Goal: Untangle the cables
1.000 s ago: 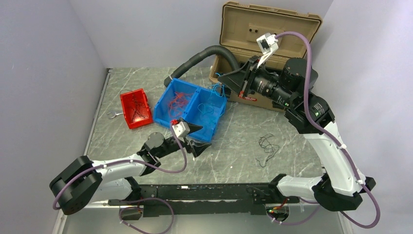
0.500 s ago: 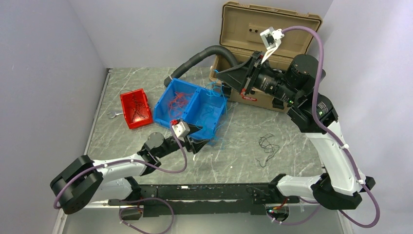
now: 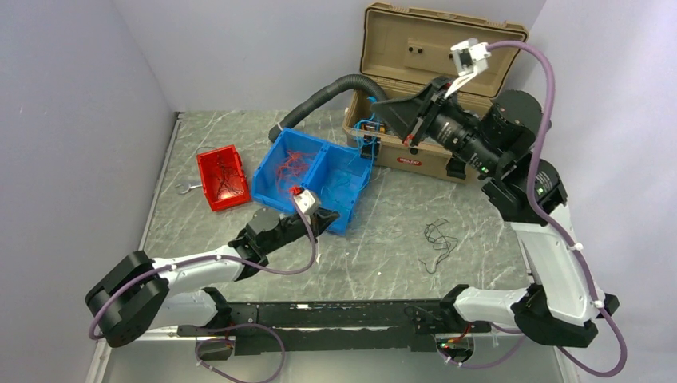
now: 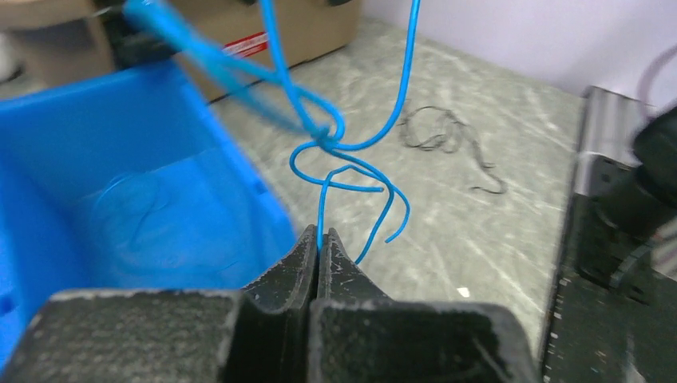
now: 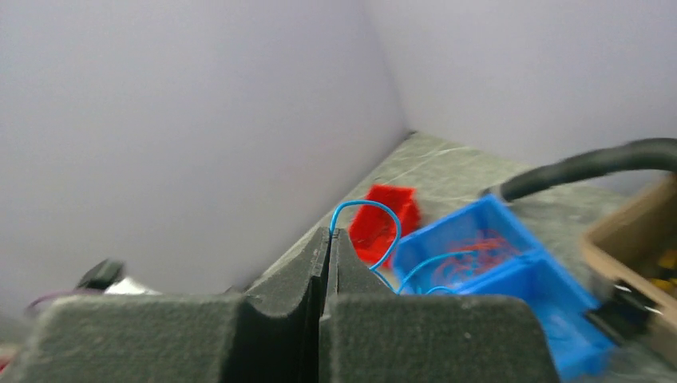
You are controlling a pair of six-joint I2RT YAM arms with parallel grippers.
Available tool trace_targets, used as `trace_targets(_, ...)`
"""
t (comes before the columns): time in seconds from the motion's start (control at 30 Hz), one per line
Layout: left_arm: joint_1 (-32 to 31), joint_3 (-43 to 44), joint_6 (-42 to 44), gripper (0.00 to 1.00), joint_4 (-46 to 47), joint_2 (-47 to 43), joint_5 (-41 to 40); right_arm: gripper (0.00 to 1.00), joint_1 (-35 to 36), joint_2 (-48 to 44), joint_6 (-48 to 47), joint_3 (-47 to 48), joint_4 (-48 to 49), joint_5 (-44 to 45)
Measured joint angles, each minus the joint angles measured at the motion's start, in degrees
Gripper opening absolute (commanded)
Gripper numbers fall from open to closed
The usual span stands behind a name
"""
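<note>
Blue cables (image 4: 323, 136) hang in a knotted tangle between my two grippers. At the blue bin's front right corner, my left gripper (image 3: 323, 222) (image 4: 319, 235) is shut on one blue strand below the knot. My right gripper (image 3: 375, 104) (image 5: 330, 233) is raised in front of the tan case and shut on a looping blue strand (image 5: 375, 209), and blue cable (image 3: 366, 136) dangles below it. The blue bin (image 3: 263, 177) has red cables (image 3: 291, 163) in its left compartment and more blue ones (image 3: 343, 177) in its right. Black cables (image 3: 437, 239) (image 4: 443, 136) lie loose on the table.
A small red bin (image 3: 222, 177) (image 5: 389, 215) holding thin cables sits left of the blue bin, with a small metal piece (image 3: 185, 187) beside it. An open tan case (image 3: 431, 72) stands at the back right. A thick grey hose (image 3: 319, 100) curves from it toward the blue bin.
My left gripper went from open to shut on a blue strand at the bin's front corner. My right gripper rose and drew back right, pulling the blue tangle up.
</note>
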Motion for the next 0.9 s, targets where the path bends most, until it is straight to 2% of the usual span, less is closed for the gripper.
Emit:
trace_targets(0.13, 1.33, 0.59, -1.97, 0.0, -6.93, -1.7, -9.64, 0.0, 0.04, -2.16, -4.44, 0.68, -3.04, 14.86)
trace_targets(0.33, 8.66, 0.74, -8.66, 0.0, -16.57, -2.93, -20.57, 0.0, 0.04, -6.36, -11.23, -0.31, -5.29, 42.23)
trace_targets(0.47, 9.35, -0.33, -10.86, 0.0, -18.95, -6.25, -25.59, 0.0, 0.04, -8.59, -14.25, -4.48, -4.92, 53.44)
trace_targets(0.53, 9.35, -1.57, -11.47, 0.0, -19.12, -9.09, -27.85, 0.0, 0.02, -8.94, -15.39, -5.97, -4.72, 56.26)
trace_targets(0.7, 9.38, -3.58, -11.76, 0.0, -19.28, -14.16, -31.87, 0.0, 0.02, -6.67, -17.05, -5.66, -4.61, 57.02)
trace_targets(0.9, 9.38, -3.8, -11.3, 0.0, -19.63, -20.37, -30.25, 0.0, 0.0, -0.81, -17.88, -1.38, -5.11, 48.5)
